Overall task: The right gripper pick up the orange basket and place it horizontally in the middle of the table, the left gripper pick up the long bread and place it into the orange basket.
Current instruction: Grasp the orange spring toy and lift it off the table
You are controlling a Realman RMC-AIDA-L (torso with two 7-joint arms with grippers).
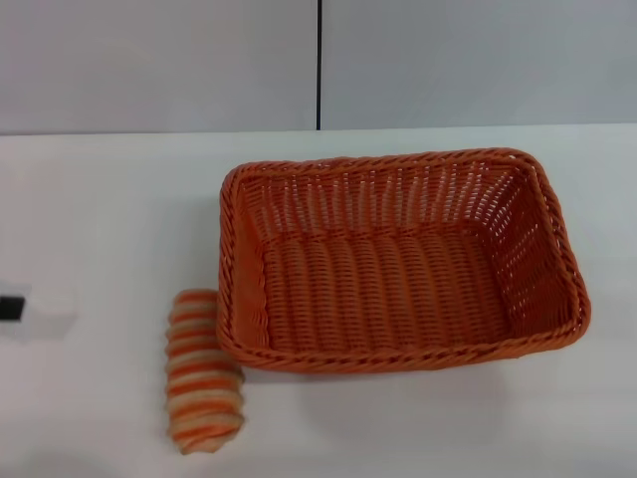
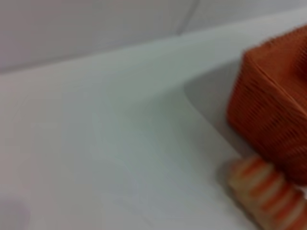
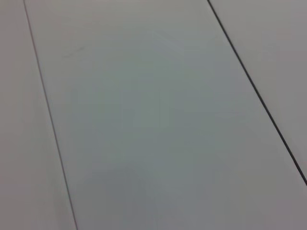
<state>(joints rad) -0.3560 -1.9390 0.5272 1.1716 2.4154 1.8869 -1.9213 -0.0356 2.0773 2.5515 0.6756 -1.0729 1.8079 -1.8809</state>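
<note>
Two task things lie on the table (image 1: 90, 219): the orange basket (image 1: 398, 261) and the long bread (image 1: 202, 370). In the head view the basket sits upright near the middle of the tabletop, a little to the right, with its open mouth facing up. Its long axis runs left to right, almost parallel to the table's far edge, with the right end turned slightly farther away. Nothing lies inside it; the woven floor and sloping openwork walls are bare.

The bread lies flat on the table just beside the basket's near-left corner, striped face up. Its long axis runs near to far, roughly at right angles to the basket's long side, with the near end swung a little to the right. Its far end comes close to the basket's braided rim, and whether they touch cannot be told. The left wrist view shows the same pair: the basket's (image 2: 273, 100) woven wall with the bread (image 2: 268, 194) close against its foot.

A small black tip at the far left edge of the head view appears to be the left gripper (image 1: 11, 308), well apart from the bread; its opening cannot be told and nothing is seen in its hold. The right gripper is out of view; its wrist camera shows only plain grey panels with thin dark seams (image 3: 249, 81).
</note>
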